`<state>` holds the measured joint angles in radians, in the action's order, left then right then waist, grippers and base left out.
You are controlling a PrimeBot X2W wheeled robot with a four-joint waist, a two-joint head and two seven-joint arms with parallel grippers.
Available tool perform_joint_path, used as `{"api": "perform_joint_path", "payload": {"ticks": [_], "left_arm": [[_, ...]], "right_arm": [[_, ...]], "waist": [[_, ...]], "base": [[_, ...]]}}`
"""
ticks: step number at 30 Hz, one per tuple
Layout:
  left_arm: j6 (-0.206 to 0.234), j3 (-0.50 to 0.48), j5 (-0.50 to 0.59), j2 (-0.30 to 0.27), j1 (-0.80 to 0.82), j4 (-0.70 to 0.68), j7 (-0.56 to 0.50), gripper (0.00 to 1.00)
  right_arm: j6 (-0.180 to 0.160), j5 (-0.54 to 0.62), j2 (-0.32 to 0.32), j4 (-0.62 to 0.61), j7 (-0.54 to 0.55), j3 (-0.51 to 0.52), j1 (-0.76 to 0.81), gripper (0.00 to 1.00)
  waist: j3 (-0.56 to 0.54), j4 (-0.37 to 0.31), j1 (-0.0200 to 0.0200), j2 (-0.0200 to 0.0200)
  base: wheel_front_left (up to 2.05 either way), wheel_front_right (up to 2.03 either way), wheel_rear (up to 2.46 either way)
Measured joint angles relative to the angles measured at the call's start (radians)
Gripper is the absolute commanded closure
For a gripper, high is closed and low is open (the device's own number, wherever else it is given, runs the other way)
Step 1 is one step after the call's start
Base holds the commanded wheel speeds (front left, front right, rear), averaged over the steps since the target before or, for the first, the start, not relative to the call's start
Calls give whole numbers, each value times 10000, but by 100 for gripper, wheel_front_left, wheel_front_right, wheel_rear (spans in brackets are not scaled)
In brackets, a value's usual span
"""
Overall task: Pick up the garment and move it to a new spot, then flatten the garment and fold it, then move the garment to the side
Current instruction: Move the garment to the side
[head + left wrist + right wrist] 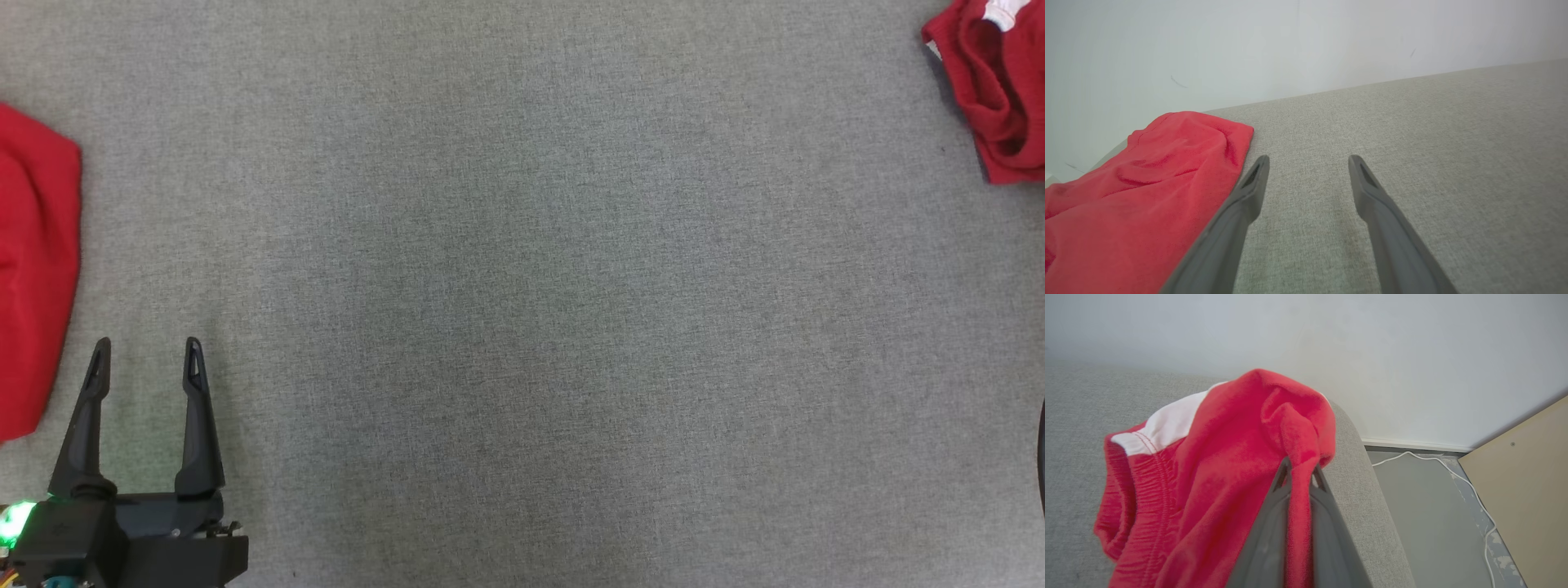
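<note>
A grey woven fabric surface (522,294) spreads across the head view, and both wrist views show it running back to a plain pale wall (1290,41). The left gripper (148,347) sits at the lower left of the head view with its two dark fingers spread wide apart and nothing between them, hovering over bare fabric. Just beside it, on its left, lies a second red cloth (33,269), a smooth, loosely rumpled heap running off the frame's left edge; in the left wrist view its near edge lies close alongside the left finger, though I cannot tell whether they touch. The red garment (1220,457) is well apart from that, at the far right corner of the surface, and shows in the head view's upper right as a bunched mass with deep folds. In the right wrist view the right gripper (1301,467) has its jaws closed on a raised fold of this garment, pinching a narrow ridge of cloth between the fingertips. The garment's white waistband (1167,424) and gathered elastic hang to the left of the grip. Beyond the surface's rounded edge are a grey floor (1425,506), a white cable (1453,469) and a beige panel (1523,477).
</note>
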<state>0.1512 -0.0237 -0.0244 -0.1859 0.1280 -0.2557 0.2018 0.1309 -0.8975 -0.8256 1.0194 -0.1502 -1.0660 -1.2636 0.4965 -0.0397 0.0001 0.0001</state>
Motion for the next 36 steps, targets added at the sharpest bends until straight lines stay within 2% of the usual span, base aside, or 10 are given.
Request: {"api": "perform_joint_path", "payload": {"ticks": [3,4,5,16,22,29,36], "left_arm": [[0,4,-2,-23,-6,-36,-19,0],[0,2,-2,-40,-16,-40,-19,0],[0,2,-4,-48,-22,-44,-21,0],[96,130,-155,107,-62,242,117,0],[107,188,-401,295,-127,621,297,0],[178,190,-631,497,-427,1241,477,0],[167,234,-723,617,-654,1638,556,0]], "right_arm": [[0,-63,25,121,15,-123,-1,98],[0,12,36,171,13,-199,-11,58],[0,17,59,242,31,-232,-25,0],[0,621,119,790,-79,-709,-432,0],[0,146,272,616,-606,-293,-440,0],[0,-711,667,-458,-1114,717,416,0],[0,-184,1081,-2111,-1139,3035,2098,0]], "waist": [[31,-14,-1,0],[39,-19,0,0],[42,-22,0,0],[-400,3,-1,0],[-841,20,-1,0],[-1680,62,-3,-1],[-2564,143,-3,-1]], "base": [[0,0,0],[0,0,0],[0,0,0],[0,0,0],[0,0,0],[0,0,0],[0,0,0]]}}
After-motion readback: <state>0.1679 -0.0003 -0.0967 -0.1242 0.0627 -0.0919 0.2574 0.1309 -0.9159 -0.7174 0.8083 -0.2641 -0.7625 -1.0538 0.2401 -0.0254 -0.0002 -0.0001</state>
